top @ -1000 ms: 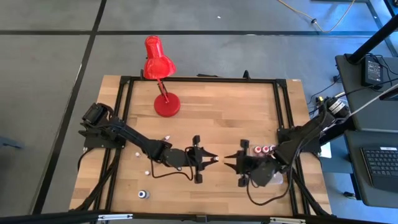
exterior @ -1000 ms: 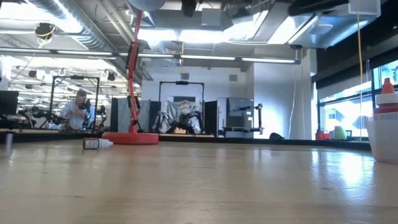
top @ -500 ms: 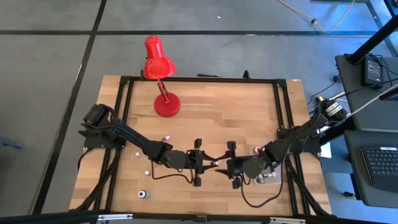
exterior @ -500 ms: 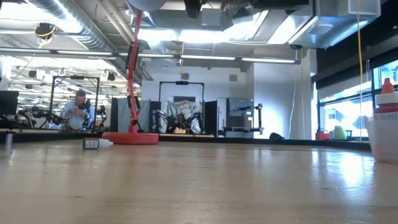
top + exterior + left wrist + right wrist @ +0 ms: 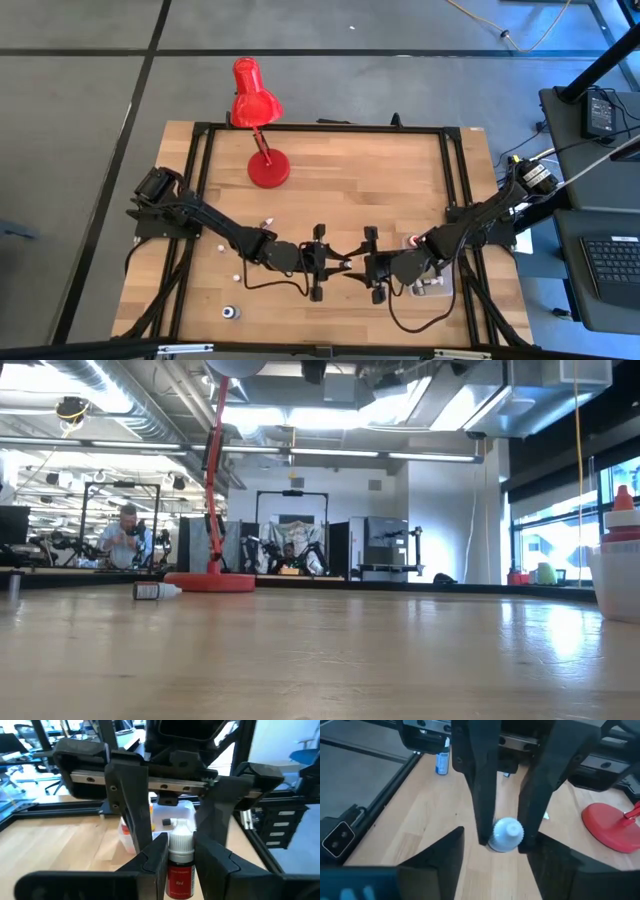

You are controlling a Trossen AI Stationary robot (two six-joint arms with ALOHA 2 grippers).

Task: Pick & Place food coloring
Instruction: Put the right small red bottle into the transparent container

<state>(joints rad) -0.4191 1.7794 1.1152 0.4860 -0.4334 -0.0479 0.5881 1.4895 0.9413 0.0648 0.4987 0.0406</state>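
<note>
A tiny food coloring bottle (image 5: 180, 870) with a white cap and a red body marked "Red" sits in my left gripper (image 5: 343, 262), which is shut on it above the middle of the table's near part. My right gripper (image 5: 358, 265) faces it tip to tip and is open. Its fingers (image 5: 131, 815) stand on either side of the white cap (image 5: 507, 834), with a gap showing on each side. Other small bottles lie loose on the table's left part (image 5: 231, 312), (image 5: 266, 222). More stand in the clear tub (image 5: 432, 285) under my right arm. My left gripper pinches the bottle between its two fingers at the top of the red body, just under the cap (image 5: 179, 876). The fingers come level from the table's left and lie along the bottle. It is lifted clear, with its cap end past the fingertips, pointing toward the table's right.
The red desk lamp stands on its base (image 5: 268, 170) at the table's far side. The low view shows one bottle lying on its side (image 5: 155, 591) and the tub's wall (image 5: 615, 580) at the right. A blue bottle (image 5: 441, 762) stands near the frame rail. People work in the room beyond.
My right gripper has moved from beside the tub toward the table's left, closing the gap to my left gripper until its fingers stand around the bottle's cap. Most of this travel came in the first half second. The bottle has stayed where it was.
</note>
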